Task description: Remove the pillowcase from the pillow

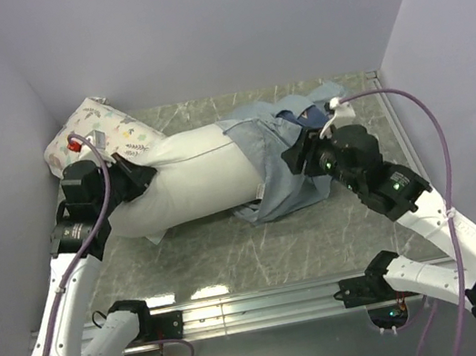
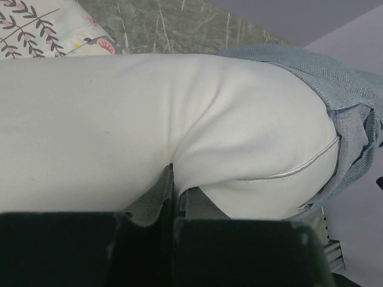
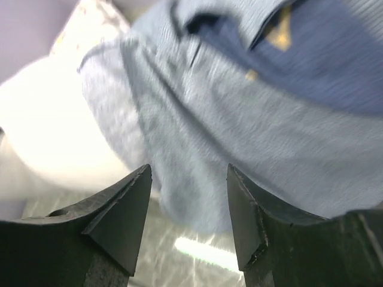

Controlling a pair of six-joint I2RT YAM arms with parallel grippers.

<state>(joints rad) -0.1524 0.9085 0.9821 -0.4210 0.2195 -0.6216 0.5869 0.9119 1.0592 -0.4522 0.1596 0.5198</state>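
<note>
Far-left corner of grey-green marbled surface (image 1: 233,253): small floral-print pillow (image 1: 105,128). Left claw (image 2: 172,179) clamped tight, pinching fold of plump plain white pillow (image 1: 192,177) at its left end. Pillow lies across middle of surface, mostly bare. Blue fabric pillowcase (image 1: 276,157), pale side out, bunched over pillow's right end, toward far-right corner. Right claw (image 3: 188,169) jaws apart, gripping nothing, fabric just beyond.

The pillow (image 1: 187,178) lies across the middle of the table (image 1: 233,253), its right end wrapped in the bunched pillowcase (image 1: 278,171). Bare marble runs along its near side and behind it. The floral pillow (image 1: 105,128) fills the far left corner, and 3 walls (image 1: 220,24) close in.
</note>
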